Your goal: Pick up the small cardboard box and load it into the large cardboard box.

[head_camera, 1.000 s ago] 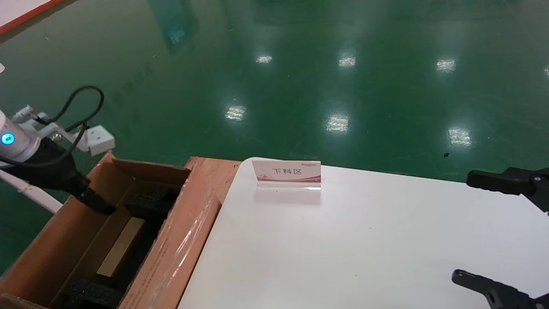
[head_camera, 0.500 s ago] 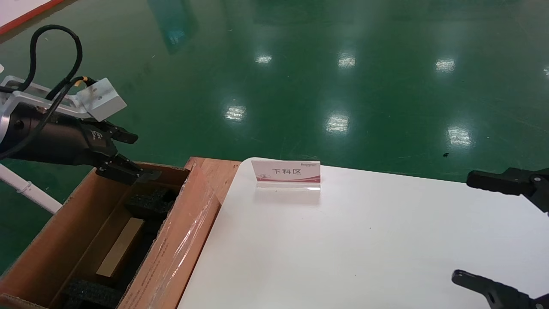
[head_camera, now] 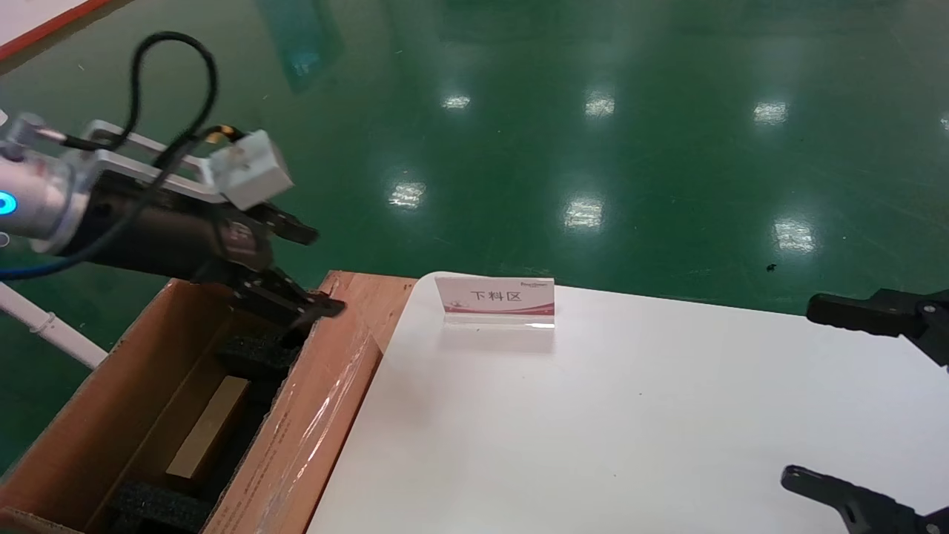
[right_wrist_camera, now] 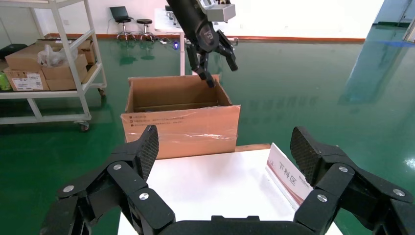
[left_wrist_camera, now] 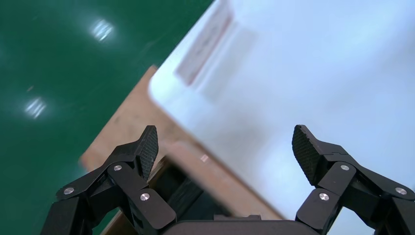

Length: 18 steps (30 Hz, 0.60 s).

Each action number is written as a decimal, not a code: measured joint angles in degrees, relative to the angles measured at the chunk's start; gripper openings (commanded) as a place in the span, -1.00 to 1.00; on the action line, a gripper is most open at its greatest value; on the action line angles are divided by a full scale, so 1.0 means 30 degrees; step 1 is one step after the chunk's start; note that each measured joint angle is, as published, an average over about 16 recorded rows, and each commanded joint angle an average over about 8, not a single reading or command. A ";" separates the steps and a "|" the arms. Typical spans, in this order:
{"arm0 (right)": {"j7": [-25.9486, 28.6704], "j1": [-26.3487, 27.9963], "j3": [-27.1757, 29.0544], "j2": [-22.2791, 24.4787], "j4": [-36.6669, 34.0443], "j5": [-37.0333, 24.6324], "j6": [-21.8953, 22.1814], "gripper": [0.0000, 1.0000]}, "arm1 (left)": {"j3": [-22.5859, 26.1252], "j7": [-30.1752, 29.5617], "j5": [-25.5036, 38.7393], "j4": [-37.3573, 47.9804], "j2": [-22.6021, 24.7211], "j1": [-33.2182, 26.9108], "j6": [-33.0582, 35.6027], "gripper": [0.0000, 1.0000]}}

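Left gripper [head_camera: 300, 268], jaws spread and empty, hovering over the far rim of the large cardboard box [head_camera: 311, 437], where the small cardboard box [head_camera: 209, 426] is lying between foam blocks; loading judged complete, retreat next

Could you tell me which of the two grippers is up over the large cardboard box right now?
The left gripper, open and empty above the large cardboard box. The right gripper is open too but sits over the white table.
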 measured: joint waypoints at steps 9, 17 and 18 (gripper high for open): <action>-0.0004 0.0003 -0.0008 0.0003 -0.0001 0.0005 0.0002 1.00 | -0.5932 0.1940 -0.1351 0.0242 0.0855 0.5071 0.1193 1.00; -0.0007 0.0004 -0.0015 0.0005 -0.0002 0.0009 0.0005 1.00 | -1.1210 0.3667 -0.2552 0.0458 0.1616 0.9583 0.2254 1.00; -0.0008 0.0004 -0.0015 0.0006 -0.0002 0.0010 0.0005 1.00 | -1.1866 0.3881 -0.2701 0.0485 0.1711 1.0144 0.2386 1.00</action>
